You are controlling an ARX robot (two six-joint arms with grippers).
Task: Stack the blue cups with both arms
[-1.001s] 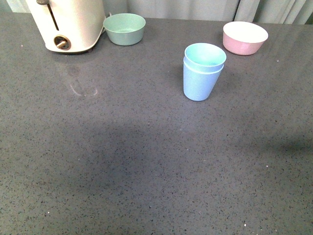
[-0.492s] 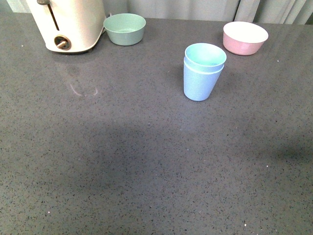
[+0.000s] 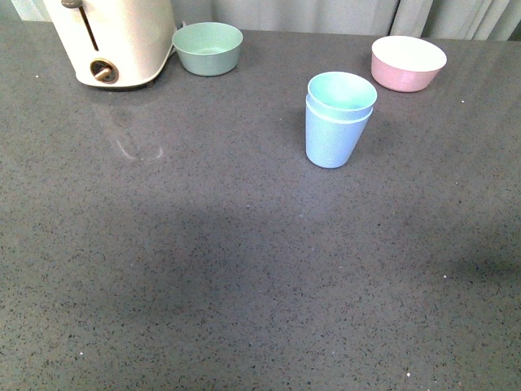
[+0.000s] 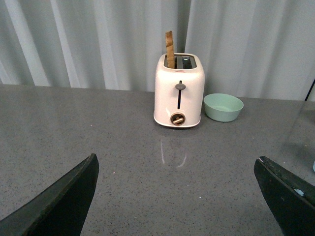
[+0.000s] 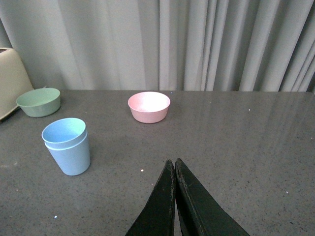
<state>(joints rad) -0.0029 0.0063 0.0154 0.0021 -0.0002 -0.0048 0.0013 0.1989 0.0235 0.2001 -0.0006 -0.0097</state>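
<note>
Two light blue cups (image 3: 336,122) stand nested one inside the other, upright on the grey counter, right of centre in the front view. The right wrist view shows the same stacked cups (image 5: 67,146) well apart from my right gripper (image 5: 173,162), whose black fingers are pressed together with nothing between them. My left gripper (image 4: 177,164) is open wide over bare counter and holds nothing; only a sliver of the cups is in its view, at the right edge. Neither arm appears in the front view.
A cream toaster (image 3: 114,41) with a slice in its slot (image 4: 169,49) stands at the back left. Beside it sits a pale green bowl (image 3: 207,48). A pink bowl (image 3: 408,63) sits at the back right. Curtains hang behind the counter.
</note>
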